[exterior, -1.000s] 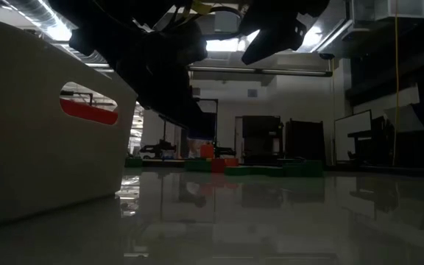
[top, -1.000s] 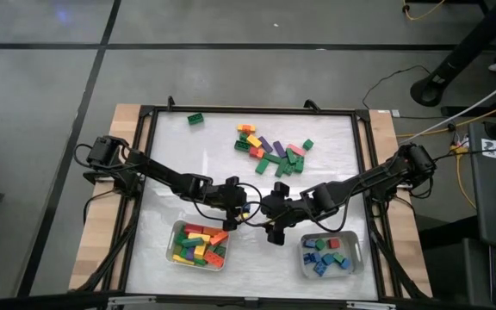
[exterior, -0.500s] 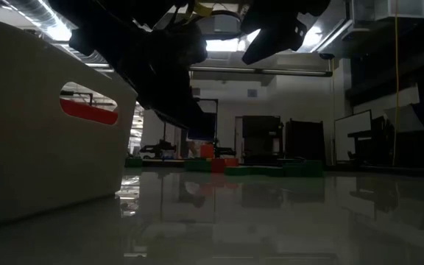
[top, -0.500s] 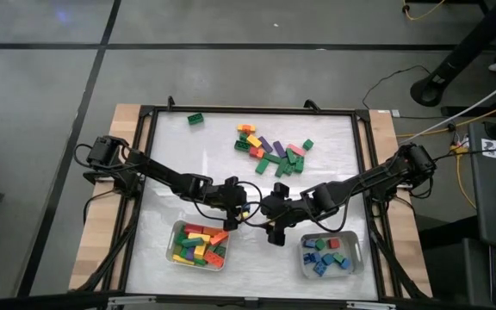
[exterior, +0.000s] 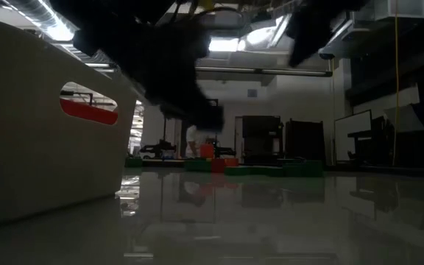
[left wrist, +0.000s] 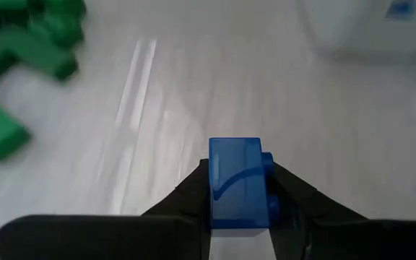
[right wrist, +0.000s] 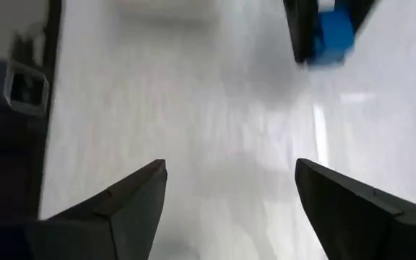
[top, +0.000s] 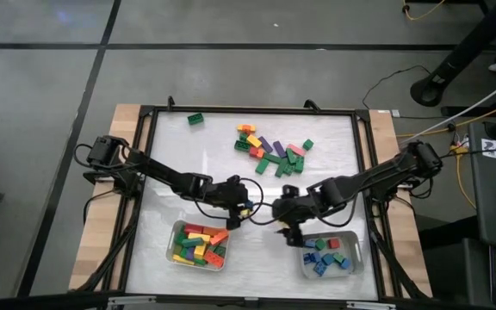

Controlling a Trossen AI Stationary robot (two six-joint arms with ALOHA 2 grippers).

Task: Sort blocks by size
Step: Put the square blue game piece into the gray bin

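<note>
No text, label, brand or number can be read anywhere here.

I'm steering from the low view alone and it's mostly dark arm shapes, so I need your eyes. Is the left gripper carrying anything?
Observer: Yes. The left gripper is shut on a blue block, as its wrist view shows.
Operator: And the right gripper?
Observer: The right gripper is open and empty, with only bare table between its fingers.
Operator: Where do the two stand over the table?
Observer: From above, the left gripper is just beyond the left tray, which holds long bricks; the right gripper is near the right tray, which holds short ones.
Operator: Much left to sort?
Observer: A pile of loose blocks sits at the far middle, plus a lone green block at the far left.
</note>
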